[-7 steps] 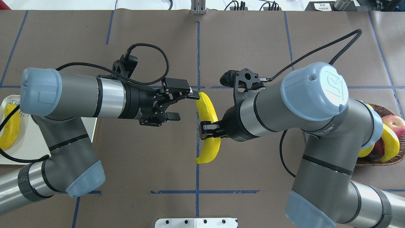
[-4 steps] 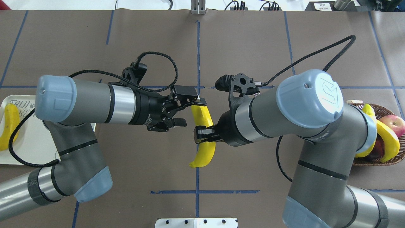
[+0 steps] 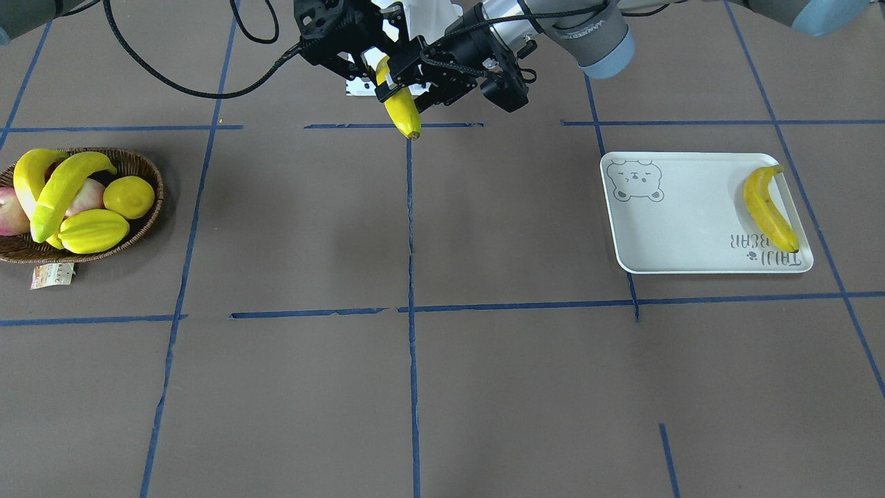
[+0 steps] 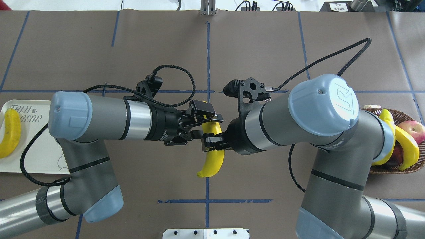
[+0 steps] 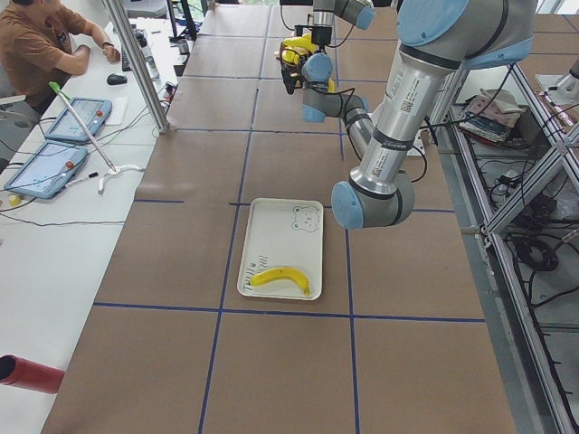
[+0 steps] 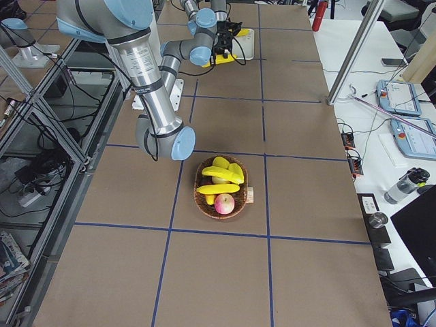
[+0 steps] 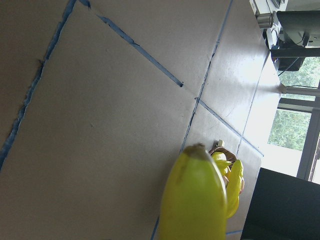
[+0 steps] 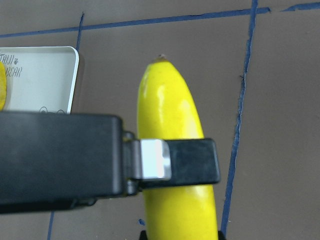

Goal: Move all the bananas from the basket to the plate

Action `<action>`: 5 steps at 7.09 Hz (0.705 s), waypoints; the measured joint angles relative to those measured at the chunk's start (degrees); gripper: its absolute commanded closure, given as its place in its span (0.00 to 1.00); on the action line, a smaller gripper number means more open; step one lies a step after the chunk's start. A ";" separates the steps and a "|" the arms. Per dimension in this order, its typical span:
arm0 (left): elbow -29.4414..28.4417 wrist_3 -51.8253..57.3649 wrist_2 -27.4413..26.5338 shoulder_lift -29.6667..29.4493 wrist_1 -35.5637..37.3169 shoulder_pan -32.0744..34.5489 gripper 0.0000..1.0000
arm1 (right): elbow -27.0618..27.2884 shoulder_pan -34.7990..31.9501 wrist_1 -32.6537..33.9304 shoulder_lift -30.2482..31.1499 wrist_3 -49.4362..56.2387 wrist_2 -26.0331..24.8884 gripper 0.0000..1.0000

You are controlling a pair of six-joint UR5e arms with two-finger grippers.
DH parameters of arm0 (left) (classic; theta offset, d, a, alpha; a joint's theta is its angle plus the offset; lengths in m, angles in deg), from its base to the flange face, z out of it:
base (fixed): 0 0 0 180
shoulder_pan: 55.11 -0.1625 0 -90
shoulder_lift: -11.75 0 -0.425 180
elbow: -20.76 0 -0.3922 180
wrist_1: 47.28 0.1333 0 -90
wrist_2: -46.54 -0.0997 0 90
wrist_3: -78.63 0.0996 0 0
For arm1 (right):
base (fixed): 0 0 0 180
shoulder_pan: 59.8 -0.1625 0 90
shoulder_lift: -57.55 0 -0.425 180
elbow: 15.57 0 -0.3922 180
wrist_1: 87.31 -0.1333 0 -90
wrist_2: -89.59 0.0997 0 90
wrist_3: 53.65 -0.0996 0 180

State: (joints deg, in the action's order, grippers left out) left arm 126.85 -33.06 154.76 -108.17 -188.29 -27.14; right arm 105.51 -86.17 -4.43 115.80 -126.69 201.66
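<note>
Step in hand, as judged: mid-air handover above the middle of the tabletop, well clear of every edge. The right gripper (image 4: 212,142) is clamped across the middle of the held banana (image 4: 212,162). The left gripper (image 4: 208,125) stands with jaws apart, one on either side of the banana's far half, not yet closed.

Recommendation: close the left jaws squarely across the fruit before the right lets go. The skin looks smooth and curved, so a grip near the tip may slip. Release only once the left hold is firm.

One banana (image 4: 10,132) lies on the plate (image 4: 40,159) at the left edge. Two bananas (image 4: 406,146) remain in the basket (image 4: 391,170) at the right edge.

Change over the last second: the left arm has advanced from only meeting the banana's far tip to straddling it, and the right gripper has carried the fruit slightly towards the left edge
</note>
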 measured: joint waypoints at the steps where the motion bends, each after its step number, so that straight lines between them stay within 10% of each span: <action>1: 0.00 0.03 -0.04 0.04 0.09 -0.05 1.00 | 0.02 0.02 0.00 0.01 0.02 0.04 0.54; 2: 0.01 0.13 -0.02 0.11 0.19 -0.09 1.00 | 0.04 0.02 0.01 0.02 0.06 0.12 0.01; 5: -0.22 0.06 -0.01 0.37 0.39 -0.03 1.00 | 0.68 0.06 -0.22 0.10 -1.00 0.29 0.00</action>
State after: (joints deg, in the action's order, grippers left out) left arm 126.63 -33.01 154.75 -107.80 -187.90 -27.17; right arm 106.18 -86.11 -4.65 115.90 -127.69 201.94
